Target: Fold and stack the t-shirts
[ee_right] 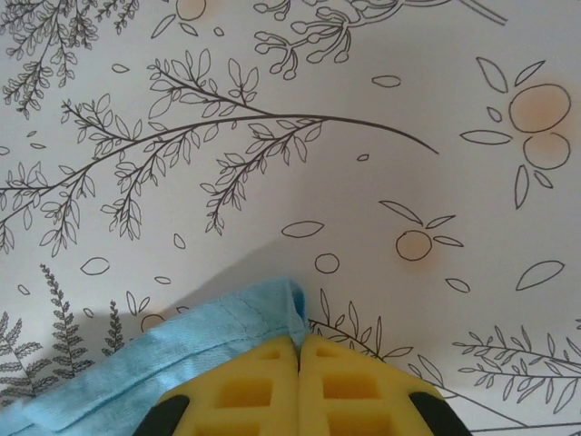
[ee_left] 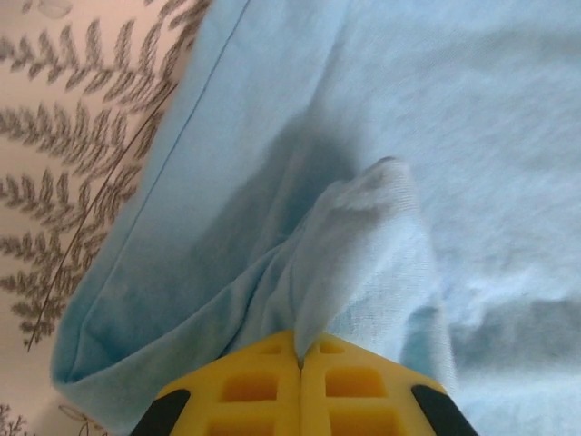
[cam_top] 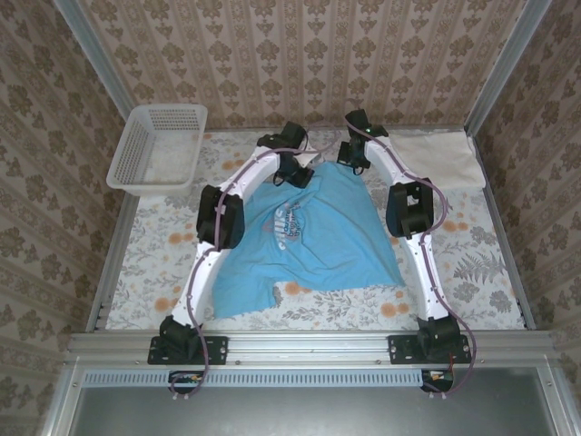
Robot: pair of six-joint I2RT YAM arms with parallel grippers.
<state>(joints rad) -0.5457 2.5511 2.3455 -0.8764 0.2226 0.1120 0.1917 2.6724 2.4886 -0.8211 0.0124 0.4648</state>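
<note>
There it was: the light blue t-shirt (cam_top: 318,241) lay spread across the middle of the tabletop (cam_top: 472,250), print (cam_top: 292,222) facing up, rumpled along its near edge, with both arms stretched over it to its far edge. The left gripper (ee_left: 300,352) was clamped tight, its yellow jaws pressed together on a raised ridge of blue cloth that puckered right up to the pinch. The right gripper (ee_right: 300,341) was likewise closed, nipping a hemmed corner of the same shirt just above the patterned surface (only a sliver of cloth sat in that bite, so it looked the weaker hold of the 2). At the far right corner the cream-white t-shirt (cam_top: 440,159) sat folded flat, well apart from the blue one, and a white mesh basket (cam_top: 169,110) stood at the far left corner. The blue cloth looked light, limp and stretchy. It would likely sag between the 2 holds and drag its trailing part over the tabletop instead of keeping any shape. The best places to take it, by my reading, were the stitched hems at the outer corners, where the fabric is doubled and less apt to slip.
</note>
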